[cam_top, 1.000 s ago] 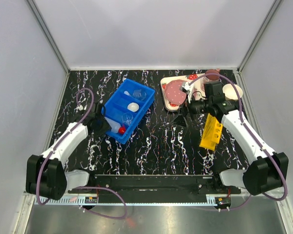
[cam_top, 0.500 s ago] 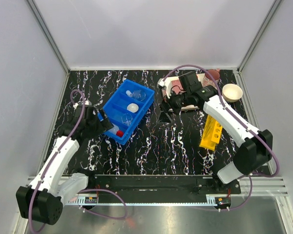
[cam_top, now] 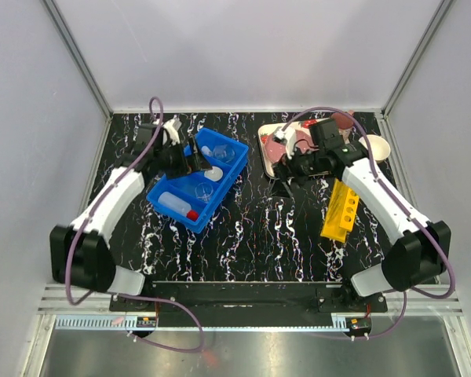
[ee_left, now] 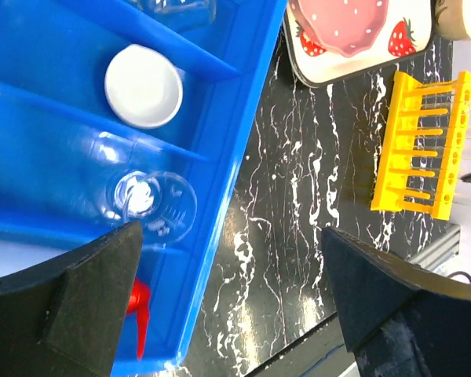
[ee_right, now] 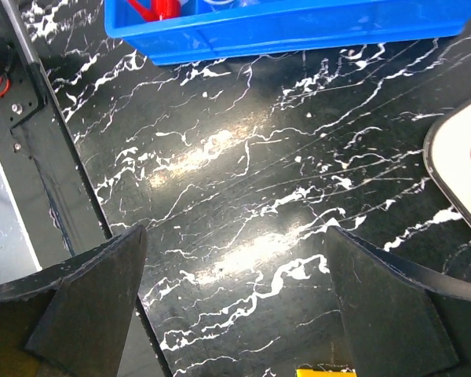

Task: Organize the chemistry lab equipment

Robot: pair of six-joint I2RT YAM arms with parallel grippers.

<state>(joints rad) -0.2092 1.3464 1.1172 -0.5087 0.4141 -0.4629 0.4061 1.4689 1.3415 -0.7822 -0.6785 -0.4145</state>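
Over the blue bin (ee_left: 243,118): left gripper (ee_left: 229,232), fingers spread wide, nothing held. Directly below, small clear glass beaker (ee_left: 155,204) in a middle compartment; tiny white round dish (ee_left: 144,86) one compartment further; red nozzle (ee_left: 139,314) of squeeze bottle (cam_top: 175,206) in the end compartment. Right gripper (ee_right: 234,232) likewise agape and empty, above bare black marbled table (ee_right: 243,157), between bin and strawberry-print tray (ee_left: 408,43). Yellow holed rack (cam_top: 339,210) lying on table, well apart from bin.
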